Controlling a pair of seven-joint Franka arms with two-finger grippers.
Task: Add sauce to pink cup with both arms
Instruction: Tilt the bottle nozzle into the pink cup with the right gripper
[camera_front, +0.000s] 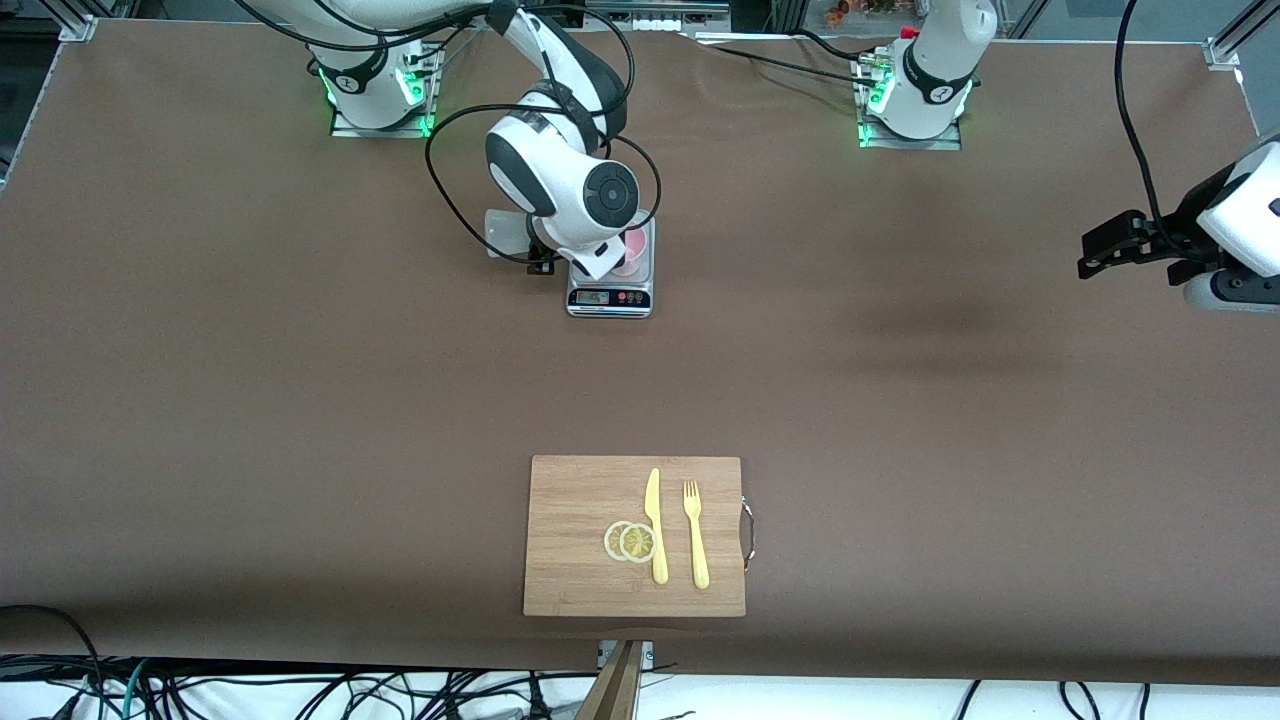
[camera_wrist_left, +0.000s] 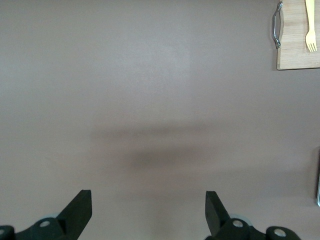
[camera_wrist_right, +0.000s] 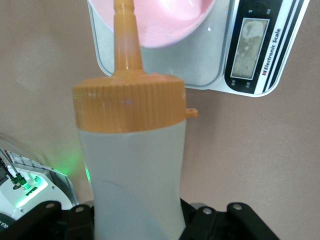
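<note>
From the front, upper centre, my right claw (camera_front: 540, 250) tilted the sauce (camera_front: 505, 232) toward the pink cup (camera_front: 632, 252) on the scale (camera_front: 610, 290). My left claw (camera_wrist_left: 148, 212) waited, spread apart, over bare brown counter (camera_wrist_left: 150, 100). My right wrist view alone showed the ribbed orange cap, nozzle over the cup's (camera_wrist_right: 160, 22) smooth rim, my claw (camera_wrist_right: 137, 220) clamping the translucent bottle (camera_wrist_right: 135, 175).

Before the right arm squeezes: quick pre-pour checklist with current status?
1. Right gripper shut on the sauce bottle: ok.
2. Bottle nozzle aimed into the pink cup: ok, the tip lies over the cup's opening in the right wrist view.
3. Pink cup on the scale: ok, it stands on the platform.
4. Scale display readable: cannot tell, no digits show.
5. Left gripper out of the way: ok, open, waiting over bare table toward the left arm's end.
6. Cutting board with the cutlery and lemon slices clear of the pour: ok, much nearer the front camera.
</note>
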